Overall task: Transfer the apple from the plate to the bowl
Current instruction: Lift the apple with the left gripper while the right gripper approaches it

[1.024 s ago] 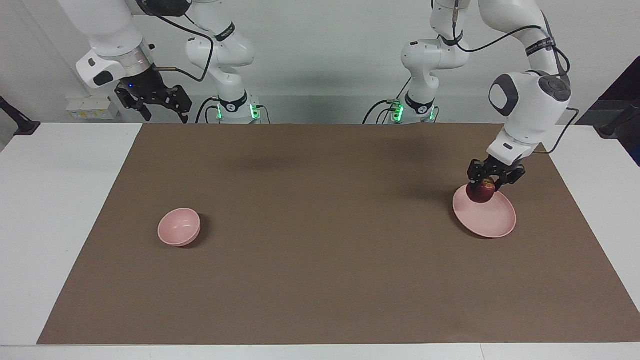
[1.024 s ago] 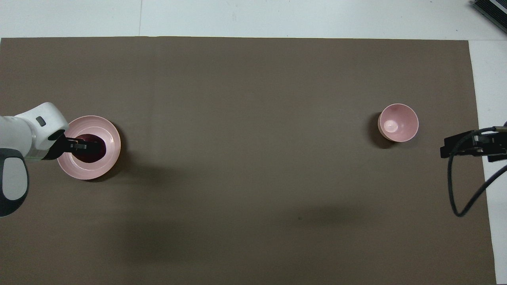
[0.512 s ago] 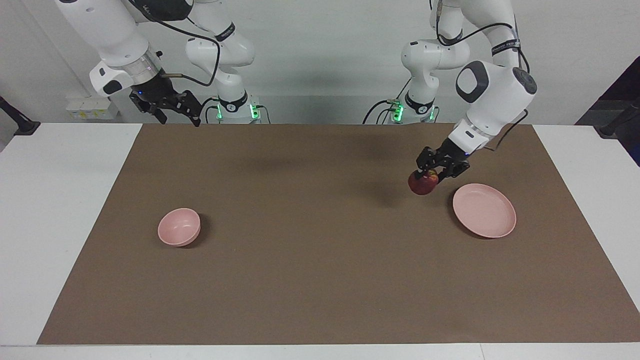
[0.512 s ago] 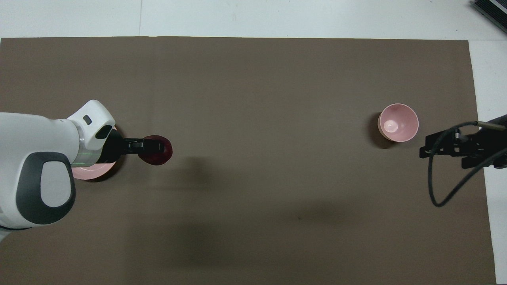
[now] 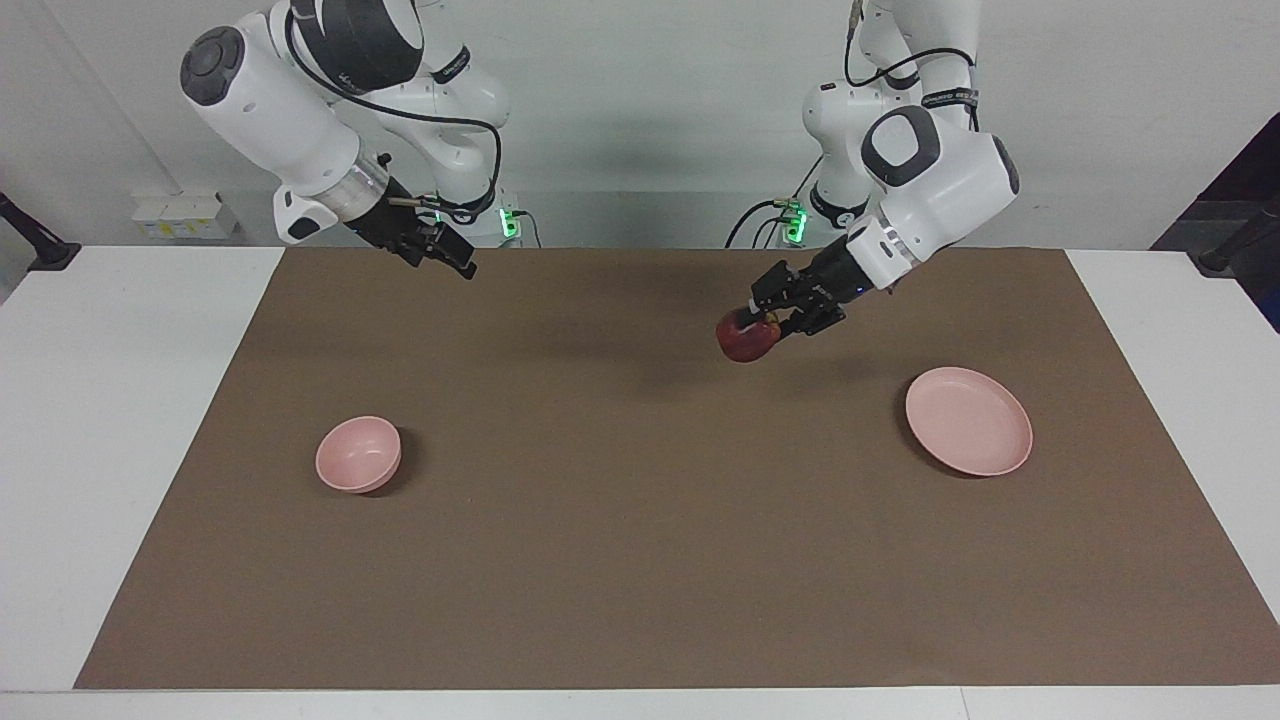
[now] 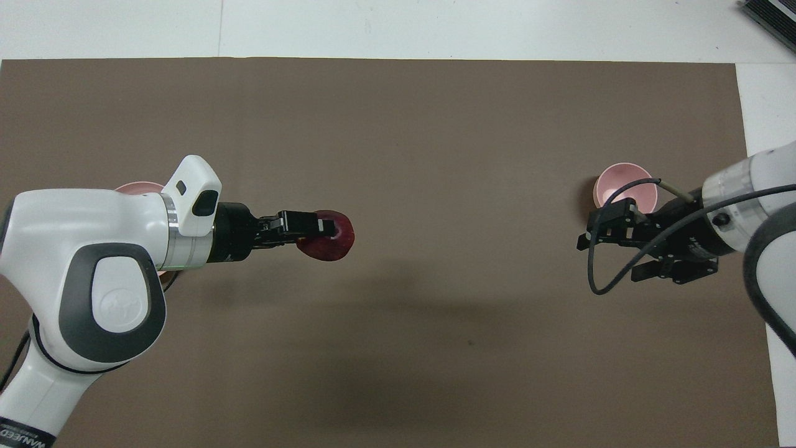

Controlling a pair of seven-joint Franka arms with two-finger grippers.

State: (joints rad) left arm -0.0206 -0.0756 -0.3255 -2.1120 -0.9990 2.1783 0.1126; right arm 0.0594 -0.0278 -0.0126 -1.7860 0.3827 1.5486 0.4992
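Note:
The dark red apple (image 5: 741, 343) (image 6: 333, 244) hangs in the air over the brown mat, about midway along the table. My left gripper (image 5: 762, 324) (image 6: 319, 225) is shut on it from above. At the left arm's end of the table the pale pink plate (image 5: 968, 421) lies with nothing on it; in the overhead view only a sliver of the plate (image 6: 138, 186) shows under the arm. The small pink bowl (image 5: 358, 455) (image 6: 628, 182) stands toward the right arm's end. My right gripper (image 5: 452, 260) (image 6: 608, 254) is open, raised over the mat beside the bowl.
A brown mat (image 5: 640, 560) covers most of the white table (image 5: 120, 420). A black cable (image 6: 594, 274) loops off the right gripper. A dark object (image 6: 771, 18) sits at the table's corner farthest from the robots, at the right arm's end.
The left gripper has lifted the apple off the plate and carried it toward the middle of the table. The right arm has swung in over the mat toward the bowl.

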